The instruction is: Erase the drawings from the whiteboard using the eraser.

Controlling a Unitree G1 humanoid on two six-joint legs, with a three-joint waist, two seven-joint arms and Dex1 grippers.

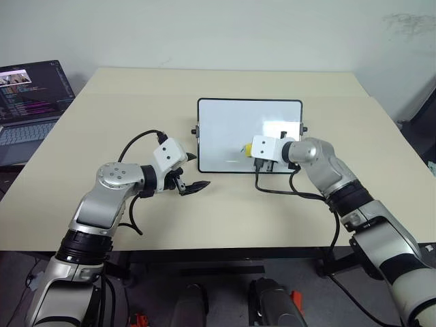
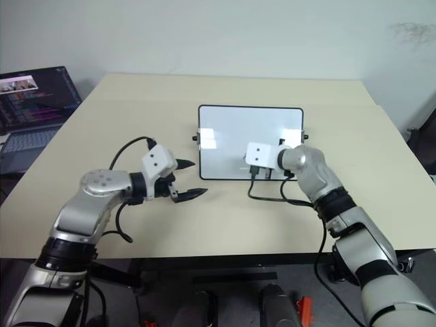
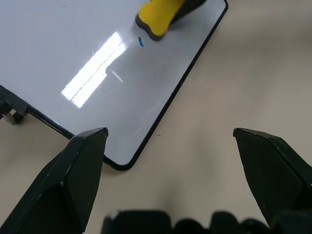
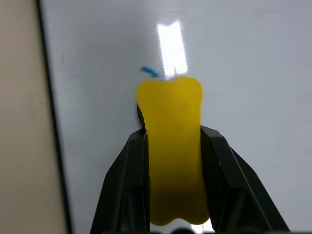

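Eraser (image 4: 170, 146), yellow, is clamped between my right gripper (image 4: 171, 141) fingers, pressed on the whiteboard (image 1: 231, 129) near its front edge. My wrist views reveal one small blue drawing stroke (image 4: 149, 72) beside it. My left gripper (image 1: 193, 178) hovers spread wide, empty, off the board's front-left corner.

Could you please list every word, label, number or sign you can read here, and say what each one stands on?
No text can be read.
Laptop screen: lines of coloured text, too small to read.
Whiteboard: one short blue stroke left of the drawings beside the eraser, not a legible character.
Right gripper and left gripper: no labels visible.
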